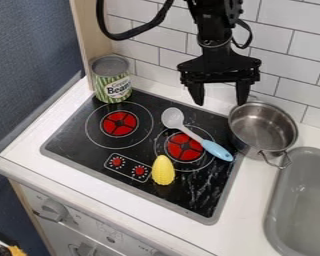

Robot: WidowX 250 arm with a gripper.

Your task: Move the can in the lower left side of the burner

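Gap between can (112, 80) and spoon (192, 134)

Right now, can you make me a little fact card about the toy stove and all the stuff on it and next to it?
can: green and white, upright at the back left corner
gripper: open and empty, above the stove's back edge
burners: two, both red in the middle, left and right
spoon: blue handle, lying across the right burner
corn: yellow, in front of the right burner
pot: silver, at the stove's right side
can moved to lower left: not yet
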